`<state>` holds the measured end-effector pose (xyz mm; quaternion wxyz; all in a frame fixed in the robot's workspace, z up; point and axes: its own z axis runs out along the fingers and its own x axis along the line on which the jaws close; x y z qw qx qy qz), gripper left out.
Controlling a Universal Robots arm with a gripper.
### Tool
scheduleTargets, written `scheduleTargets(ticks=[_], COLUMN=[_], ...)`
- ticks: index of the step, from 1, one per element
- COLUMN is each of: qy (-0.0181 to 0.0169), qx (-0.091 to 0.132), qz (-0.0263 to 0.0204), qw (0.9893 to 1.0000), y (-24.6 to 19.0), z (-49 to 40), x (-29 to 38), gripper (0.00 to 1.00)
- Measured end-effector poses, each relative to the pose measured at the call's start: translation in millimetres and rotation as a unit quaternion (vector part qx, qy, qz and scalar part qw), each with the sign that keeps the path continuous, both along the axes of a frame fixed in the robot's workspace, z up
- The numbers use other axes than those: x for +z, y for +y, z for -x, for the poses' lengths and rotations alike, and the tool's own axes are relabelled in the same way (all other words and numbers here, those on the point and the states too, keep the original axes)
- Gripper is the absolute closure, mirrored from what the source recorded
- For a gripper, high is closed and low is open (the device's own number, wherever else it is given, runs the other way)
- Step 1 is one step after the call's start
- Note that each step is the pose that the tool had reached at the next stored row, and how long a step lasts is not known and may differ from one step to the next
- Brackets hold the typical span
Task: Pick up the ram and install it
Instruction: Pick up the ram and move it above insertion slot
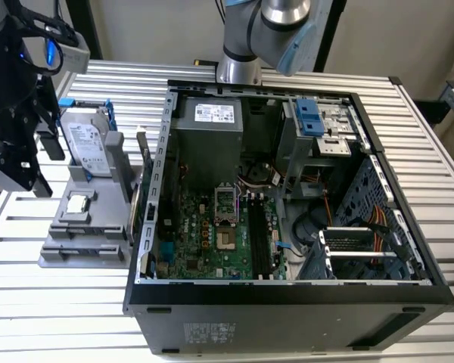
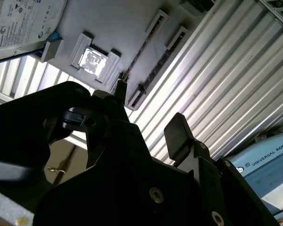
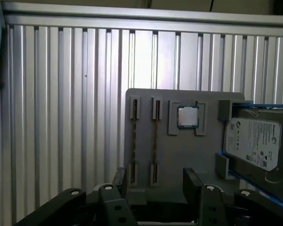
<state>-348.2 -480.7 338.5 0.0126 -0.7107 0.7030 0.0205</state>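
Two thin ram sticks stand on edge in slots of a grey holder (image 3: 179, 155). One ram stick (image 3: 134, 141) is the outermost, and the other ram stick (image 3: 155, 141) lies between it and a square silver processor chip. Both wrist views show them, here as one ram stick (image 2: 142, 44) and its neighbour (image 2: 160, 61). My black gripper (image 3: 155, 182) is open, its fingers (image 3: 191, 181) apart with nothing between them. It hangs clear of the holder, touching nothing. In the exterior view the gripper (image 1: 45, 162) sits at the far left, beside the holder (image 1: 98, 249).
The holder also carries a processor chip (image 3: 187, 117) and a silver hard drive (image 3: 257, 141) in a blue bracket. An open computer case (image 1: 287, 291) with its green motherboard (image 1: 212, 238) stands on the exterior view's right of the holder. The robot base (image 1: 238, 64) stands behind it on the slatted metal table (image 1: 60, 310).
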Motion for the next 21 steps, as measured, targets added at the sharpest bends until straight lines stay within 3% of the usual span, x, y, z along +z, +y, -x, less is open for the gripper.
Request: scheduleTargets(ticks=[5,10,21], qy=[0.0,-0.0001,0.0], qx=[0.0,0.0,0.0], qz=[0.0028,0.0217,0.0227], qw=[1.0,0.9998,0.9997], y=[-0.1,-0.1,0.0], z=[-0.7,-1.0,-1.5], x=[-2.9,-5.3,-11.8], gripper=[1.0,1.0,1.0])
